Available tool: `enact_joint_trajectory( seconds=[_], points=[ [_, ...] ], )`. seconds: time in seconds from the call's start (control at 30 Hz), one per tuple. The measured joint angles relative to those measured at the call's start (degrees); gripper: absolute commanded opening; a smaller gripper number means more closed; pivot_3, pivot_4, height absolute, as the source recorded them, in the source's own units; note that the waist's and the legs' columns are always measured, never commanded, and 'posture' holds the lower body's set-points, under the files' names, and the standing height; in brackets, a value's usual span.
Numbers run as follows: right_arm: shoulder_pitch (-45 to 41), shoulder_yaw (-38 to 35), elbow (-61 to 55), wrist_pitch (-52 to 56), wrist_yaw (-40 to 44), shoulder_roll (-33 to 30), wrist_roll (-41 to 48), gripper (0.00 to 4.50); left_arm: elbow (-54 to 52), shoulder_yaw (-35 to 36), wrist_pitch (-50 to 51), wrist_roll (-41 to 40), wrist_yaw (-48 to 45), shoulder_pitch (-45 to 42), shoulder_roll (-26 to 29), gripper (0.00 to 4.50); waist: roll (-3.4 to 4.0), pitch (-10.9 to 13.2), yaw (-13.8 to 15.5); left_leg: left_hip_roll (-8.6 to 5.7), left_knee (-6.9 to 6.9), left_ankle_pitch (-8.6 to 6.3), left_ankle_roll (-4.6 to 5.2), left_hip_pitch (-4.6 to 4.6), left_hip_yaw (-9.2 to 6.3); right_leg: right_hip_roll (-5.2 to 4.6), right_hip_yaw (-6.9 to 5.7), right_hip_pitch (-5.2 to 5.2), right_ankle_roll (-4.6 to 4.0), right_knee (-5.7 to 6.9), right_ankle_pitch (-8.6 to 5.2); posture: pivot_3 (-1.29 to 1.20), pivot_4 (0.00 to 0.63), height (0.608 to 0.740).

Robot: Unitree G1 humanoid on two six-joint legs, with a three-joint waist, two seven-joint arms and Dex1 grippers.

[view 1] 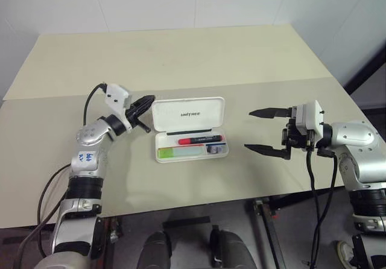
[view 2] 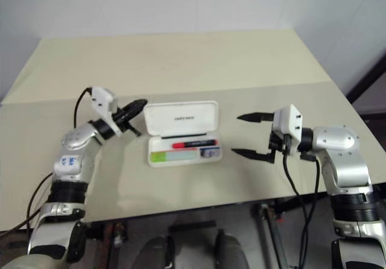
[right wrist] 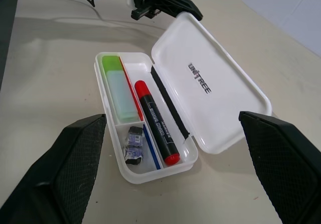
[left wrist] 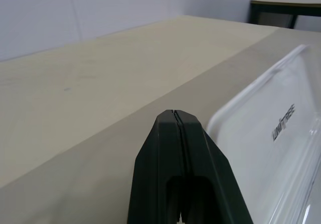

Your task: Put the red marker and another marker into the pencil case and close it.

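Observation:
The white pencil case (view 1: 187, 113) lies open in the middle of the table, its lid with "unitree" lettering tilted back. In its tray lie the red marker (view 1: 201, 140), black-barrelled, and in front of it the pale green marker (view 1: 181, 152). The right wrist view shows both inside the tray, the red marker (right wrist: 157, 123) beside the green marker (right wrist: 120, 91). My left gripper (view 1: 151, 99) is shut and empty, its tip right at the lid's left upper corner (left wrist: 266, 148). My right gripper (view 1: 248, 129) hangs open and empty to the right of the case, pointing at it.
A small grey lump (right wrist: 134, 148) sits in the tray's end compartment. The beige table (view 1: 181, 58) stretches bare behind the case, with its front edge (view 1: 199, 204) close to me. A dark table (left wrist: 286, 3) stands farther off.

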Motion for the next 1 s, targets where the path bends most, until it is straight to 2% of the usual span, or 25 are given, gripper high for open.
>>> enact_joint_trajectory(
  seconds=[0.13,0.3,0.67,1.0],
  points=[
    [0.6,0.0,-1.1,0.1,-0.8,0.1,0.0,4.5,3.8,-1.6,-2.3,1.2,-1.9,-2.6,-0.2,0.02,0.0,0.0,0.3,-0.01,0.02,0.0,0.0,-0.01,0.03,-0.01,0.0,0.0,0.01,-0.03,0.0,0.0,0.15,0.74],
    [1.2,0.0,-2.7,0.7,-2.1,0.1,0.1,4.5,4.4,-3.6,-6.9,1.3,-8.6,-3.2,-0.5,0.02,0.0,0.0,1.4,-0.01,0.04,-0.01,-0.02,-0.01,0.07,-0.01,0.0,0.01,0.01,-0.07,0.0,0.0,0.15,0.74],
    [3.0,-0.7,-5.1,2.6,-4.4,0.1,0.8,4.5,4.4,-10.7,-15.4,4.7,-22.7,-2.4,3.7,0.02,0.0,0.0,1.1,0.01,0.06,-0.04,-0.03,0.0,0.15,-0.01,0.0,-0.04,0.01,-0.05,0.0,0.0,0.15,0.74],
    [5.4,-1.2,-9.2,4.0,-8.4,0.2,1.3,4.5,2.8,-18.6,-14.1,11.3,-23.8,-3.6,1.1,0.02,0.0,0.0,1.4,0.0,0.12,-0.09,0.05,-0.02,0.13,-0.02,0.0,-0.02,0.01,-0.05,0.0,0.0,0.15,0.74]
  ],
)
